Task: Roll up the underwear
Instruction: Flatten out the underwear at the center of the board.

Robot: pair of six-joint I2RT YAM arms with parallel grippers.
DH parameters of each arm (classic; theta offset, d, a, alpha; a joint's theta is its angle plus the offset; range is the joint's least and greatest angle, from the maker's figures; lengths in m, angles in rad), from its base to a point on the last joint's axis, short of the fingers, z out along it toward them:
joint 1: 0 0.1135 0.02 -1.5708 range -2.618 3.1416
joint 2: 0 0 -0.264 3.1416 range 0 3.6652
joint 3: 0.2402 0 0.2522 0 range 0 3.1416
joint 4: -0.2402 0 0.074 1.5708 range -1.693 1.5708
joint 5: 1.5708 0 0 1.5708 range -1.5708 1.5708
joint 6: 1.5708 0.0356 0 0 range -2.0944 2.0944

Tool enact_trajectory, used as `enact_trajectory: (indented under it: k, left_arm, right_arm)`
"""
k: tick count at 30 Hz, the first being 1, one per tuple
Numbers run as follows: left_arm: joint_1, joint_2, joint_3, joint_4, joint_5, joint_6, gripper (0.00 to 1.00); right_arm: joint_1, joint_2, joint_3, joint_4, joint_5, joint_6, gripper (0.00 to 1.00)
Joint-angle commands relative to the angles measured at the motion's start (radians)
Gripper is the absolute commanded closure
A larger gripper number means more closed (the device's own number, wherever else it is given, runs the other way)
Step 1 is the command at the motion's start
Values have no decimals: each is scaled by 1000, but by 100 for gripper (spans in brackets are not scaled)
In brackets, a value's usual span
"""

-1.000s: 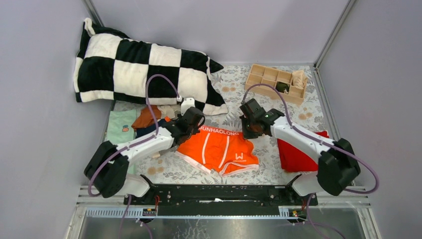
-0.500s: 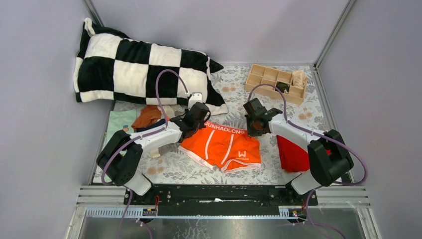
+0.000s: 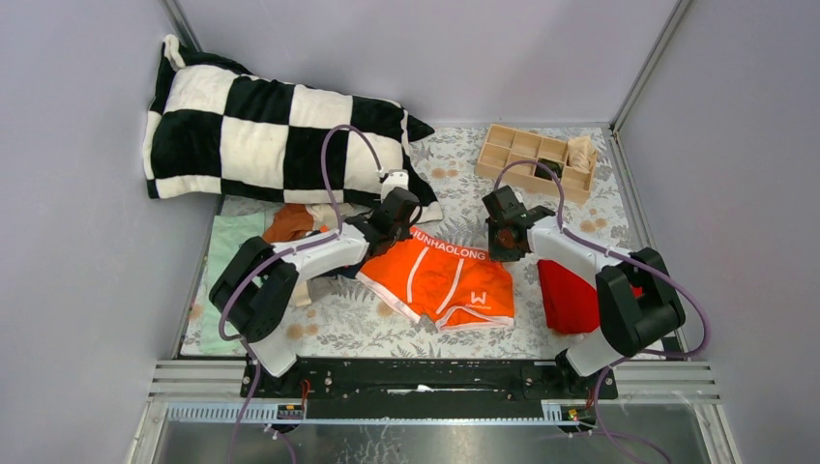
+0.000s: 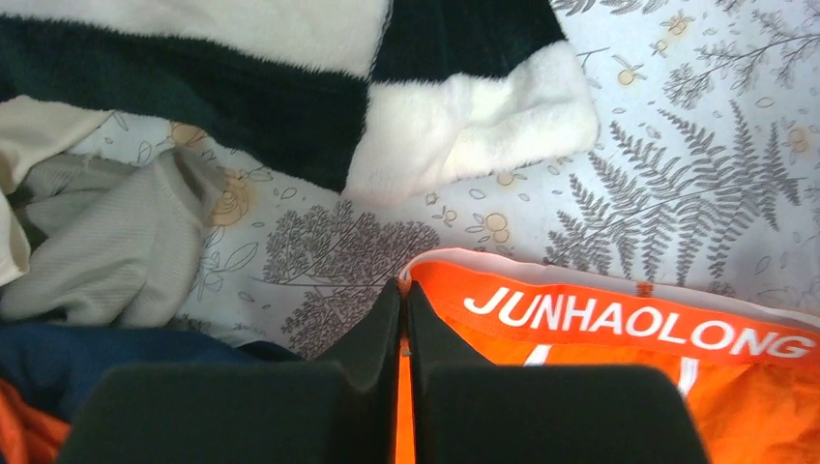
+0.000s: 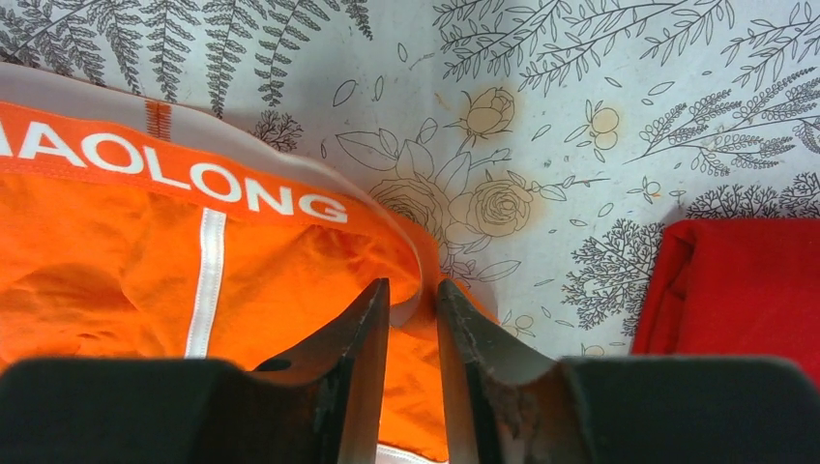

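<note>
On the fern-printed table cover (image 3: 454,155) between my arms, the orange briefs (image 3: 440,280) lie spread flat, with the lettered waistband on the far side. My left claw (image 4: 404,290) is pinched tight on the waistband's left corner. My right claw (image 5: 414,295) is letting go of its right corner, fabric still loose between the fingers. Other briefs (image 3: 288,227) lie heaped beside my left arm, near the checked pillow (image 3: 261,126). A red cloth (image 3: 566,295) lies just right of the orange pair.

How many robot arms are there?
2. The left arm comes from the near left; the left end effector pinches the orange briefs' waistband corner. The right arm comes from the near right; the right end effector is letting go of the other corner.
</note>
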Motion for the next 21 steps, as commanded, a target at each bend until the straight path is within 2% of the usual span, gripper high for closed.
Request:
enact_trajectory:
  k: [1, 2, 3, 5, 7, 11, 15, 21]
  left_arm:
    - [8, 13, 48, 26, 11, 26, 85]
    - [8, 4, 51, 21, 14, 28, 73]
    - [10, -7, 53, 16, 14, 30, 65]
    - [16, -36, 53, 7, 11, 34, 55]
    - [24, -70, 49, -4, 9, 40, 50]
    - [55, -153, 16, -48, 5, 24, 46]
    - [86, -283, -134, -62, 33, -40, 44]
    - [100, -434, -349, -61, 81, -145, 44]
  right_arm:
    - [-10, -31, 40, -13, 9, -8, 65]
    - [-10, -41, 42, -16, 10, -7, 61]
    - [-10, -55, 44, -20, 11, -5, 58]
    - [-10, -87, 48, -29, 15, -2, 52]
    - [-10, -119, 51, -28, -4, -5, 49]
    - [-10, -180, 41, 23, -111, -15, 43]
    - [-11, -211, 37, 115, -245, 14, 41]
    - [4, -106, 115, 167, -368, 129, 43]
